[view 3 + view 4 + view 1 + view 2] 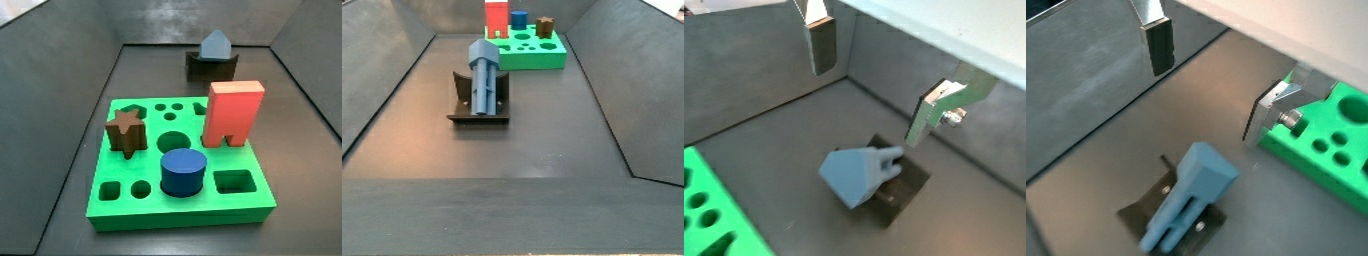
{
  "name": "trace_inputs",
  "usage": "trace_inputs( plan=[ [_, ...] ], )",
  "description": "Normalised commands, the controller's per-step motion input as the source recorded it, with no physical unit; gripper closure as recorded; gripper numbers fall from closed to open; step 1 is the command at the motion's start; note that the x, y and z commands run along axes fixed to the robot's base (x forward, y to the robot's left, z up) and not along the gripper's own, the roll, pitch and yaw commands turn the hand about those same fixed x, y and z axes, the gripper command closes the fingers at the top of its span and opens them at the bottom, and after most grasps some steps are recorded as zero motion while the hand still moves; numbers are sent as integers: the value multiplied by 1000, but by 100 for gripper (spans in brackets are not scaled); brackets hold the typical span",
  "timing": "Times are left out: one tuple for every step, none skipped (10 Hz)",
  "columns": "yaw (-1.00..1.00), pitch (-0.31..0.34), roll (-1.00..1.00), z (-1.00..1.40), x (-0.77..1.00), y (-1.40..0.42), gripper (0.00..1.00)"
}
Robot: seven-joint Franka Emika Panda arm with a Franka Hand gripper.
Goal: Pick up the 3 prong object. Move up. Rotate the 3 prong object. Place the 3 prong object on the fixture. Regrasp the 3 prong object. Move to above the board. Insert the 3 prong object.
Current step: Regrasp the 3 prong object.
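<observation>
Gripper [869, 85]: visible in both wrist views only [1213, 82]; it hangs above the fixture with open air below it and does not appear in either side view.
Fingers [820, 45]: two flat silver plates with dark pads, spread wide; nothing is between them and they touch nothing. The opposite finger [1272, 108] is seen in a wrist view with the green block behind it.
3 prong object [484, 72]: grey-blue piece lying on the fixture, released. In a side view its prongs run along the base plate toward the camera and its thicker end rests against the upright part. In another side view [215, 44] only the tapered tip shows above the dark block. In both wrist views [859, 172] [1192, 194] it lies tilted across the bracket, below and between the fingers, well apart from them.
Fixture [460, 103]: dark bracket on a base plate, standing on the grey floor, near the board but not touching it [195, 68].
Board [134, 203]: bright green block with shaped holes, resting on the floor; an edge is seen in both wrist views [708, 215] [1331, 140].
Red block [233, 113]: upright in the board.
Dark blue cylinder [183, 172]: upright in a board hole, near the front edge.
Brown star peg [126, 131]: upright in the board, to one side of the cylinder.
</observation>
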Motion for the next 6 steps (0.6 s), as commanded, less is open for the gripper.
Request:
trace_inputs(
  plan=[
    [44, 97, 1000, -13, 83, -34, 0],
    [51, 116, 1000, -18, 101, -37, 0],
    [58, 131, 1000, -19, 115, -43, 0],
    [63, 142, 1000, -19, 125, -45, 0],
    [78, 164, 1000, -14, 149, -47, 0],
    [90, 179, 1000, -18, 175, -53, 0]
  ],
)
